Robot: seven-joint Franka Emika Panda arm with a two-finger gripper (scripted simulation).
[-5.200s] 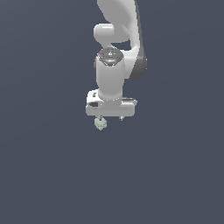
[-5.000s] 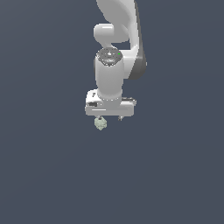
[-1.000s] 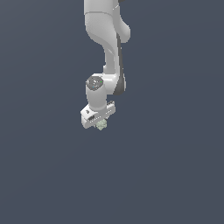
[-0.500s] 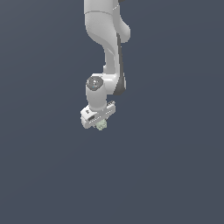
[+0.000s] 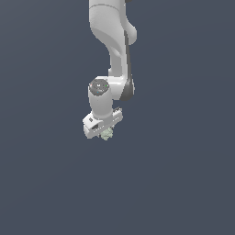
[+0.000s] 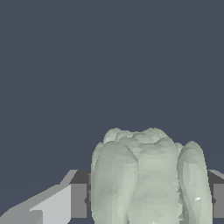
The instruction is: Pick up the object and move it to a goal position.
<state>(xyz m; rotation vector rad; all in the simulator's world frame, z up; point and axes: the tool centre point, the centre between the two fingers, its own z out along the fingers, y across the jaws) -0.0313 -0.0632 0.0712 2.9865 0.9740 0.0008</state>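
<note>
One pale greenish-white lump (image 5: 107,134) is all we find besides the arm (image 5: 112,41), and it sits pinched in the gripper (image 5: 105,134), peeking out just under the white hand in the exterior view. From the wrist view we see the lump (image 6: 148,177) filling the space between the two fingers (image 6: 59,203), touching both sides. Behind it we see only a flat, dark blue-grey background (image 5: 183,174).
</note>
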